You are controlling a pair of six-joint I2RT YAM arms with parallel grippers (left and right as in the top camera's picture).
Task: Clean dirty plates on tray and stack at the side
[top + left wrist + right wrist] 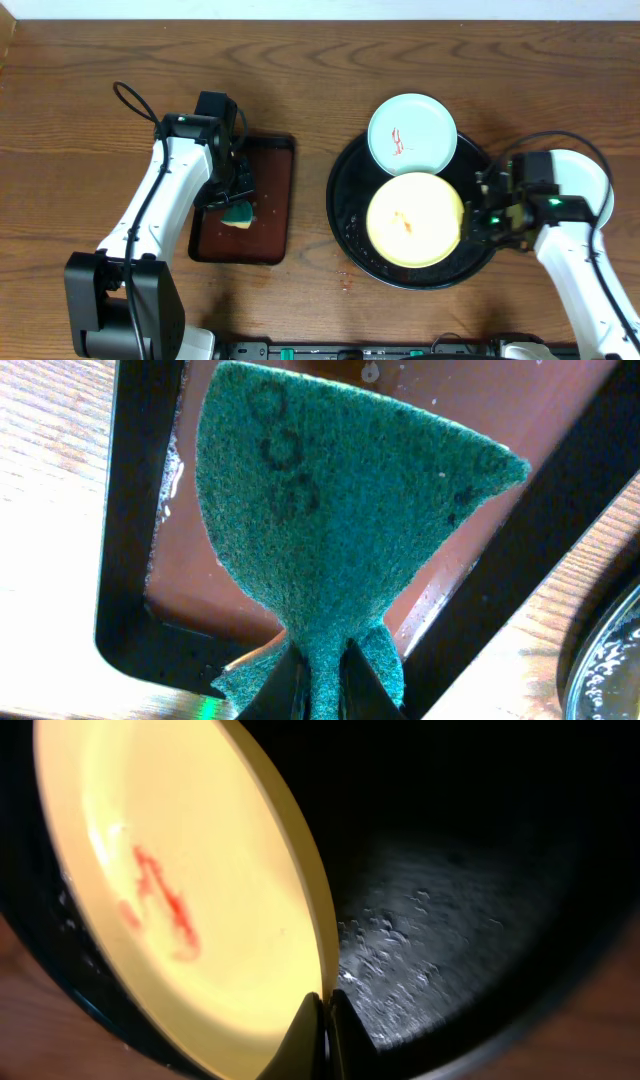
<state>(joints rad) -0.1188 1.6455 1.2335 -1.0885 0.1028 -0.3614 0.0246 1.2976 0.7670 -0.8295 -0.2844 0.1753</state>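
Note:
A pale yellow plate [414, 220] with a red smear is lifted and tilted over the round black tray [345, 195]. My right gripper [487, 214] is shut on its right rim; in the right wrist view the jaws [326, 1020] pinch the edge of the yellow plate [170, 890]. A pale-blue plate [412, 134] with a red smear rests on the tray's far rim. A white plate [585, 180] lies on the table right of the tray, partly hidden by my right arm. My left gripper [236, 203] is shut on a green scrub sponge [330, 520] over the brown rectangular tray.
The dark-brown rectangular tray [275, 210] lies left of the black tray, with wet patches on its floor [200, 590]. The wet black tray floor [450, 940] shows under the yellow plate. Bare wooden table [80, 120] surrounds both trays.

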